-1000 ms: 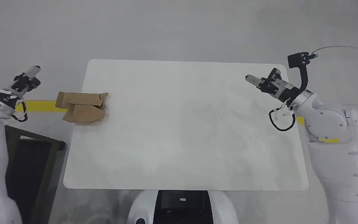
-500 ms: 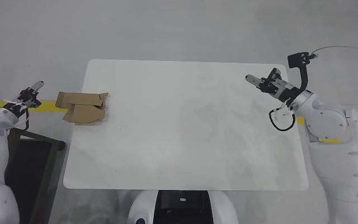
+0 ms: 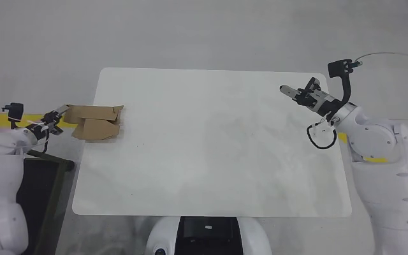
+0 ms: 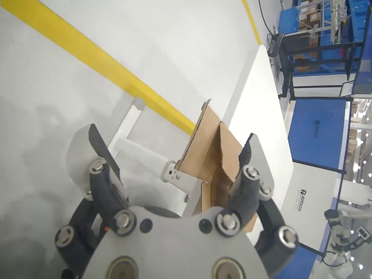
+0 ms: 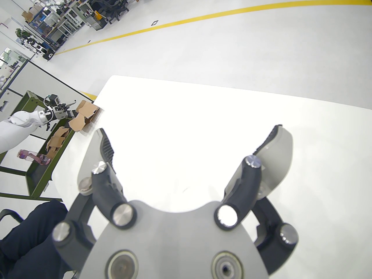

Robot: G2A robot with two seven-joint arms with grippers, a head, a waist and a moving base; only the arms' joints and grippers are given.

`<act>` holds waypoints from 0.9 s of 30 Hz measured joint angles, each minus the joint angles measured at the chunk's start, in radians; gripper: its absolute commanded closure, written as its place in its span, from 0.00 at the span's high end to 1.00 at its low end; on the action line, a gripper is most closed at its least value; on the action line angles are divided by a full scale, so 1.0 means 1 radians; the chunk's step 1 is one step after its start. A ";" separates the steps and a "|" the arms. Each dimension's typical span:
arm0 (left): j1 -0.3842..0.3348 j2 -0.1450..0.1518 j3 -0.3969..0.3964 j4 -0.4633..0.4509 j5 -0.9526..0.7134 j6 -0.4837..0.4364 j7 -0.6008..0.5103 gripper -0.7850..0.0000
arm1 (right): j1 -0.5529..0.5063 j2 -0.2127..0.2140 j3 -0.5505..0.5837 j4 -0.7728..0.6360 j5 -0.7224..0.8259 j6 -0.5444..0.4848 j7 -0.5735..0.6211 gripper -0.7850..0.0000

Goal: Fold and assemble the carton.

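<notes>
Approach step: open left pincer [image 4: 171, 143], the flattened carton [image 4: 209, 146] edge just ahead, beside one finger. The next move likely calls for clamping there. The right pincer [image 5: 189, 133], also open, hangs well apart.

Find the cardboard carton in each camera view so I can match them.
Top view: carton overhanging the table's left edge.
Left wrist view: carton just ahead of the open left gripper.
Right wrist view: carton at the table's far corner.
Shared landmark: the white table's edge.
</notes>
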 measured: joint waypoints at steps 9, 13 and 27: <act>-0.004 -0.012 0.006 0.008 -0.046 -0.009 -0.051 0.57 | 0.000 0.000 0.000 0.000 0.000 0.000 0.000 1.00; -0.005 -0.013 0.005 0.009 -0.067 -0.012 -0.071 0.39 | 0.000 0.000 0.000 0.000 0.000 0.000 0.000 1.00; -0.018 -0.006 -0.014 0.004 -0.146 -0.028 -0.109 0.00 | 0.000 0.000 0.000 0.000 0.000 0.000 0.000 1.00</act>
